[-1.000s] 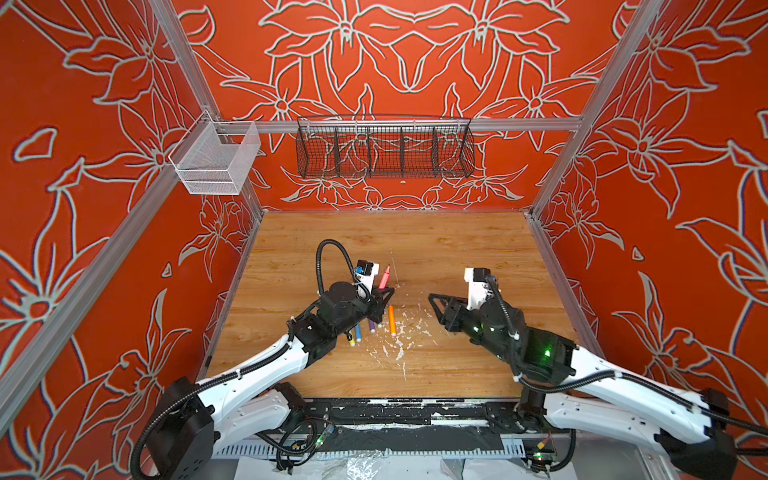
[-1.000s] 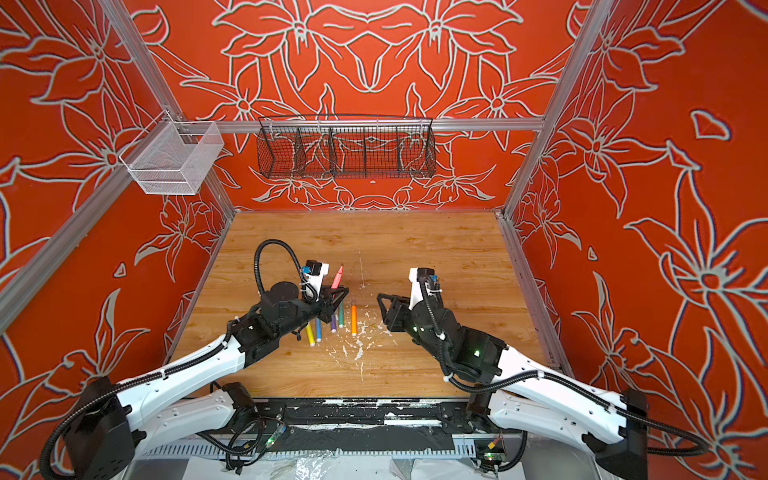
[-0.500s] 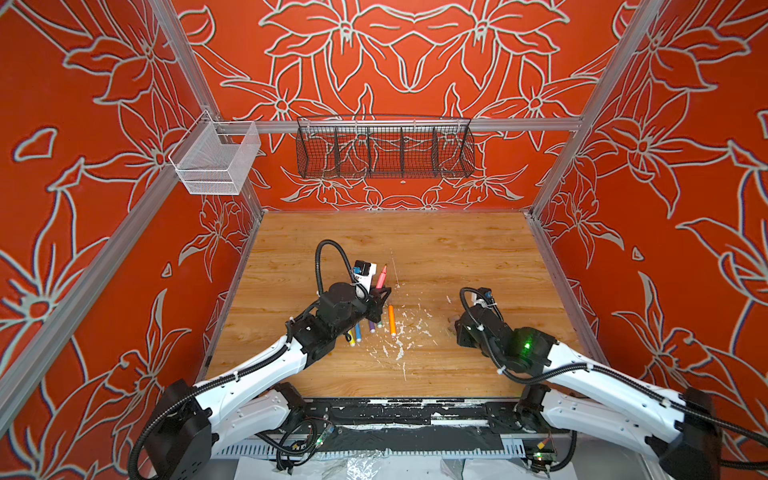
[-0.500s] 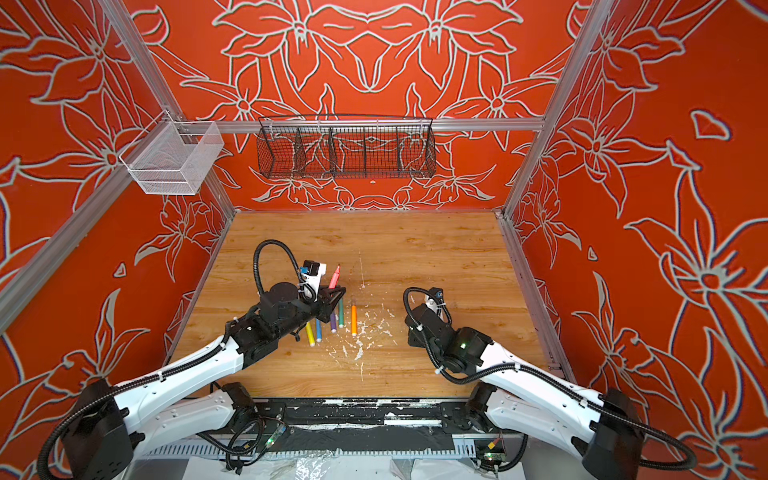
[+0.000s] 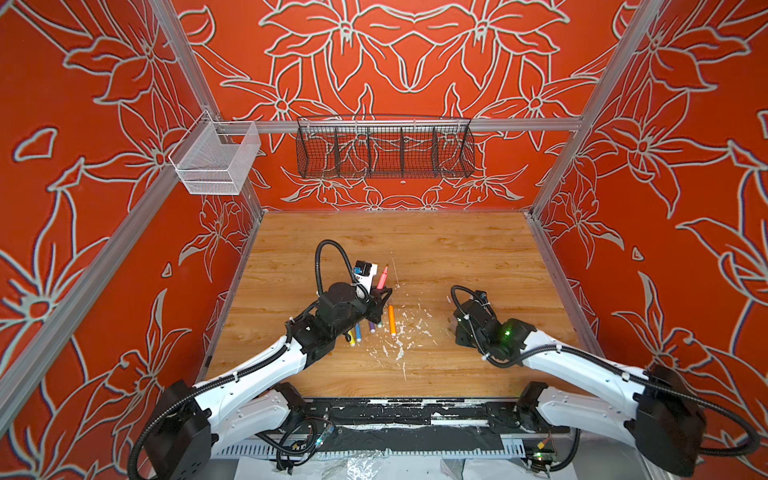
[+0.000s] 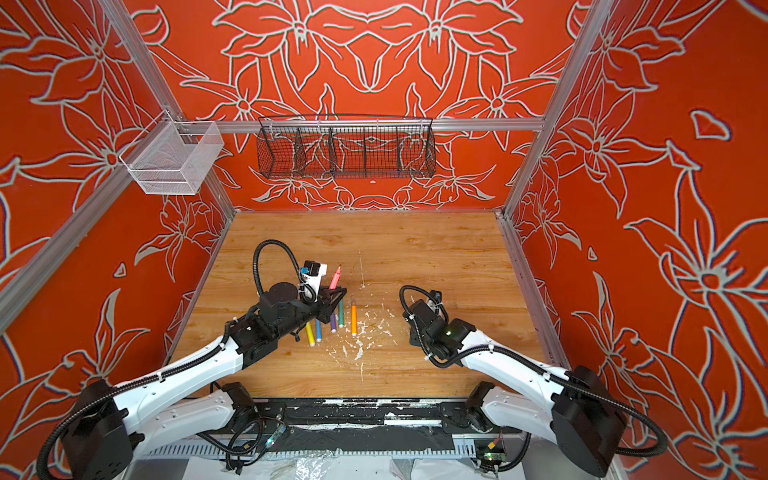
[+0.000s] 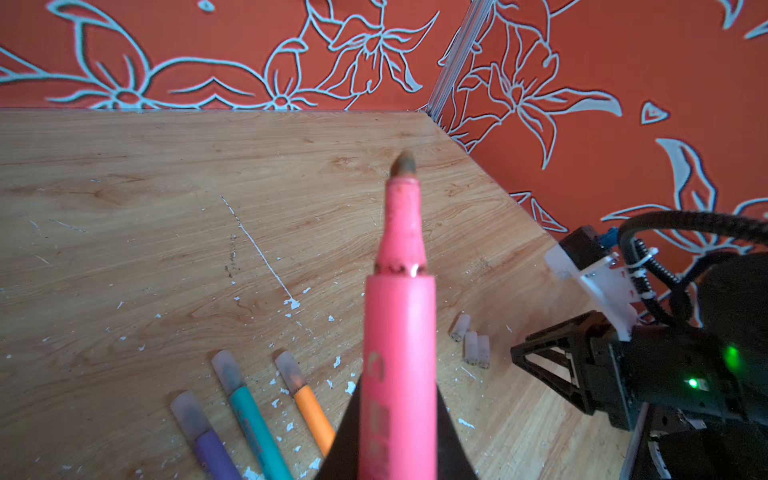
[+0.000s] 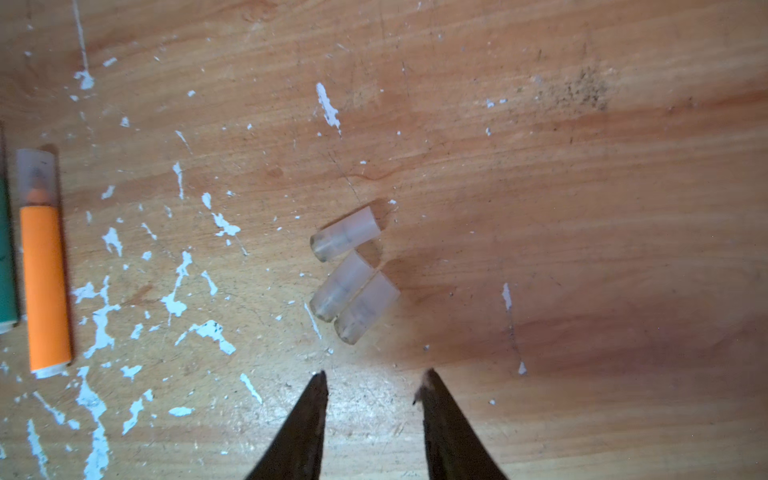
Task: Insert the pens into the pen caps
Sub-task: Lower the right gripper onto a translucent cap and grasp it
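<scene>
I'd say this one is roughly halfway. The orange pen (image 7: 311, 409), teal pen (image 7: 253, 424) and purple pen (image 7: 208, 444) lie in a row on the tabletop (image 5: 457, 249), left of centre. Each has a cloudy clear cap on its far end.

The yellow pen (image 6: 309, 334) and blue pen (image 6: 318, 330) sit at the left end of that row. The left arm covers their far ends, so I can't tell if they're capped.

Three loose caps (image 8: 353, 278) lie on their sides in a tight cluster to the right of the orange pen. Two touch side by side and the third is just beside them. With three spares, my guess is pink, yellow and blue are the ones left.

The left gripper (image 5: 381, 296) is clamped on the barrel of the pink pen (image 7: 399, 332), held off the tabletop with its bare tip pointing far. That tip looks grubby and brownish, and the cone below it is scuffed.

The right gripper (image 8: 374, 386) hovers right by the caps with its jaws apart and nothing between them. The caps are small frosted tubes, easy to lose among the white flecks (image 8: 99, 316).
</scene>
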`<move>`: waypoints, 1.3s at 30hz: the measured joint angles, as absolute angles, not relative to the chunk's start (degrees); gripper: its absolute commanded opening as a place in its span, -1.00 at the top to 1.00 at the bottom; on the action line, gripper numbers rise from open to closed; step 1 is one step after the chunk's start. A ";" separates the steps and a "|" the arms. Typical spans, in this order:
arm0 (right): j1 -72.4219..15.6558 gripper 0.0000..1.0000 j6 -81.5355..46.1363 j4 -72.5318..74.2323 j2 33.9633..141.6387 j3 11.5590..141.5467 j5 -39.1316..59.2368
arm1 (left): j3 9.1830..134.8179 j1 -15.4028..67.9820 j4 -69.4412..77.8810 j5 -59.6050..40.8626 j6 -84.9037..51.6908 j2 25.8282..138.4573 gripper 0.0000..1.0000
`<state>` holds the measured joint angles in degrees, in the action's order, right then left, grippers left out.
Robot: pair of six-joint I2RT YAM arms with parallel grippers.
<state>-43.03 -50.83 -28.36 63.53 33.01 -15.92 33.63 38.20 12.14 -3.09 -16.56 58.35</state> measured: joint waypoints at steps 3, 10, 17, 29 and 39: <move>-42.35 0.23 -50.35 -27.24 66.52 33.04 -15.33 | 33.61 38.20 12.14 -3.22 -16.53 58.02 1.00; -41.15 0.26 -49.69 -25.58 73.23 34.81 -14.55 | 33.61 38.20 12.14 -3.33 -16.51 57.89 1.00; -39.99 0.27 -49.41 -24.73 77.41 36.73 -14.57 | 33.61 38.22 12.14 -3.38 -16.49 57.89 1.00; -38.39 0.37 -48.49 -24.29 79.46 36.73 -14.72 | 33.61 38.26 12.14 -3.75 -16.49 57.87 1.00; -37.93 0.57 -48.21 -21.41 81.49 36.93 -14.98 | 33.61 38.30 12.14 -3.81 -16.38 57.87 1.00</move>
<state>-37.93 -48.21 -21.41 81.49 36.93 -14.98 33.61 38.30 12.14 -3.81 -16.38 57.87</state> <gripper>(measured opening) 0.233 0.153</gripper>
